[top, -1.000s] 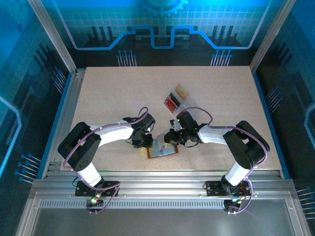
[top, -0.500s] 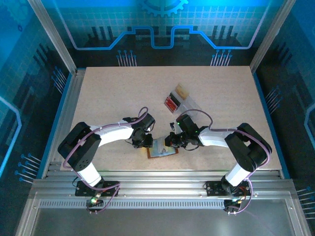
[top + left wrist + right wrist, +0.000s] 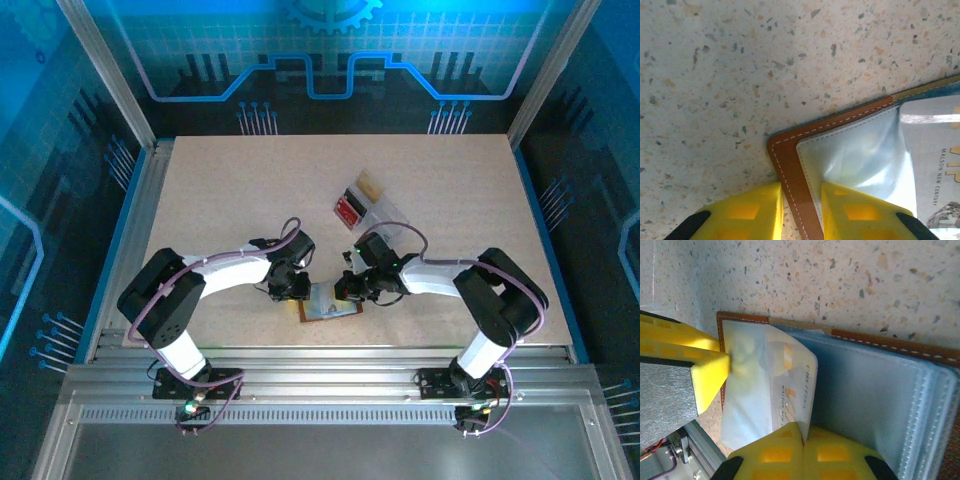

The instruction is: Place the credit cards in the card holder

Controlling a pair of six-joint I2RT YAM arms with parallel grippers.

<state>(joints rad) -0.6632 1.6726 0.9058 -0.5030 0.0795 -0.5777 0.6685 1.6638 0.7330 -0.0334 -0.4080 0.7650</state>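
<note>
The brown card holder [image 3: 326, 304] lies open near the table's front edge, its clear pockets facing up. My left gripper [image 3: 297, 292] is partly open astride the holder's left edge. In the left wrist view its yellow fingers [image 3: 742, 214] stand apart on either side of the stitched leather rim. My right gripper [image 3: 803, 440] is shut on the edge of a pale blue credit card [image 3: 792, 372] with printed lettering. Most of that card sits under the lifted flap of the left pocket. The same card [image 3: 937, 165] shows through the plastic in the left wrist view.
A clear plastic tray [image 3: 388, 213] stands behind the holder and contains a red card [image 3: 348, 210] and a tan card [image 3: 369, 185]. The metal frame rail [image 3: 320, 355] runs just in front of the holder. Both arms crowd the middle front of the table.
The right arm has shifted slightly toward the table's front with the card. The left gripper and the holder have stayed put.
</note>
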